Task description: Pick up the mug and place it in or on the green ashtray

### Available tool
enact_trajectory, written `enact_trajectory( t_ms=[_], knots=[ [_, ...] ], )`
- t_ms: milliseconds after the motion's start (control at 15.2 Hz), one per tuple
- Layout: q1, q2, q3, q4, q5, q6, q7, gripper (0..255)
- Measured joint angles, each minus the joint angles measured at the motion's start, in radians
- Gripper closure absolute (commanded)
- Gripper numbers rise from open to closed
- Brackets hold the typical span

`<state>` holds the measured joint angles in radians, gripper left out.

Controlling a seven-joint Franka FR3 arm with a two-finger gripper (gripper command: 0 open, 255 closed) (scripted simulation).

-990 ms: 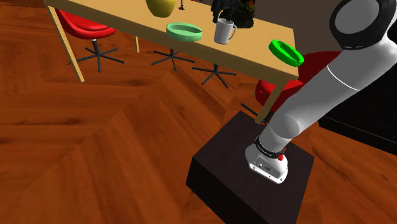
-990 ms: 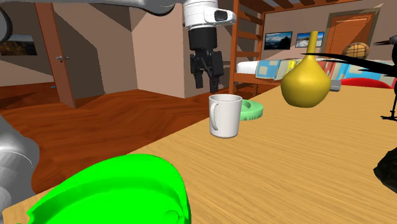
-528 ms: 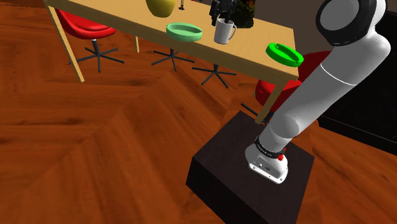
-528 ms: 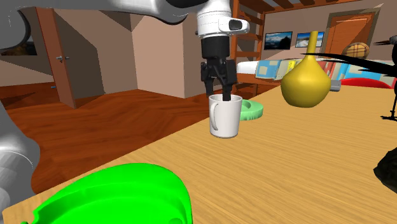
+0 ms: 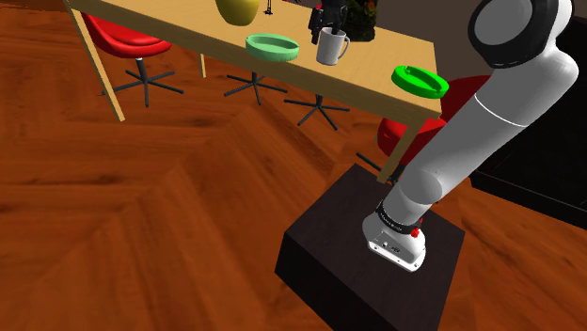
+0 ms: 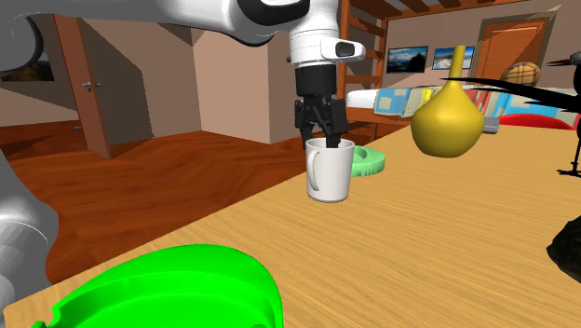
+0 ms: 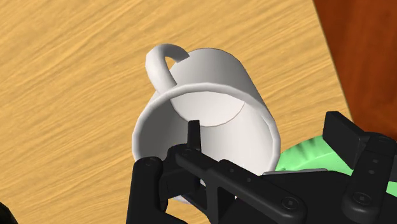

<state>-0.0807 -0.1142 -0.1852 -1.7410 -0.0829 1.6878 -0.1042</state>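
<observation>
A white mug (image 5: 330, 47) (image 6: 331, 172) stands upright on the wooden table (image 6: 419, 252), its handle turned toward the bright green ashtray. My black gripper (image 6: 321, 140) (image 5: 329, 23) hangs straight down over the mug's rim, open. In the wrist view one finger (image 7: 193, 137) dips inside the mug (image 7: 216, 76) and the other (image 7: 347, 137) stands outside its wall; neither touches it. The bright green ashtray (image 5: 420, 79) (image 6: 177, 293) lies on the same table, well apart from the mug, toward the stand's side.
A pale green dish (image 5: 272, 45) (image 6: 368, 160) (image 7: 305, 156) lies just beyond the mug. A yellow vase (image 5: 237, 9) (image 6: 447, 121) stands farther along the table, and a dark object (image 5: 357, 19) sits behind the mug. Red chairs (image 5: 127, 42) stand under the table.
The gripper has moved sideways over the mug and come down until its fingers straddle the rim. It has stayed open. The mug has not moved.
</observation>
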Motion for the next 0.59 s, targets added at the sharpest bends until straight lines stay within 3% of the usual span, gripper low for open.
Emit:
enact_trajectory(
  t_ms=[66,132,594],
  knots=[
    [0.0,0.0,0.0,0.0,0.0,0.0,0.0,0],
    [0.0,0.0,0.0,0.0,0.0,0.0,0.0,255],
    [0.0,0.0,0.0,0.0,0.0,0.0,0.0,255]
  ],
)
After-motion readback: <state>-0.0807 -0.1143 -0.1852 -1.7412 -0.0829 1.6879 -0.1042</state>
